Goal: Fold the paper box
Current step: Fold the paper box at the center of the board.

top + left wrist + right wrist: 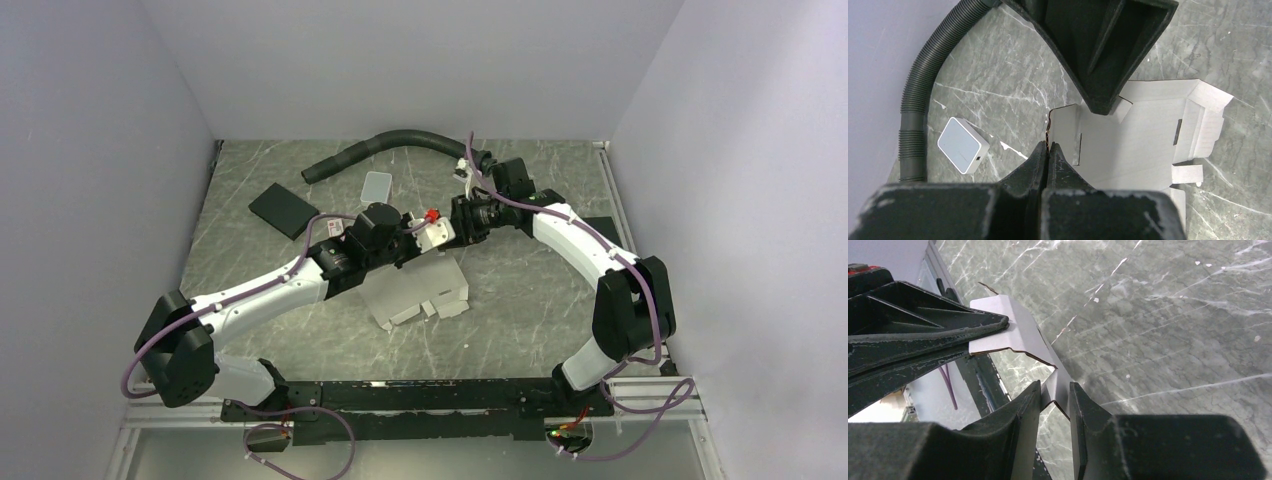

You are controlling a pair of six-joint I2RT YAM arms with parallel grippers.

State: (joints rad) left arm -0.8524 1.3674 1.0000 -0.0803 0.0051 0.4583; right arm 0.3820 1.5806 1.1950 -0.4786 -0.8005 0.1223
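The paper box (415,292), at the top view's centre, is judged light, thin and easily creased. Its raised edge is pinched by the closed left gripper (1047,146); a flap is straddled, not yet clamped, by the part-open right gripper (1055,389). Grips beside creases are advised.

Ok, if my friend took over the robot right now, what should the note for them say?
Left gripper: shut on the far edge of the paper box, holding that edge up off the table.
Right gripper: open, fingers either side of a flap on the same edge, not pinching yet.
Box: mid-table, mostly a flat creased sheet.
Done: one edge raised.
Left: nearly all the folding.
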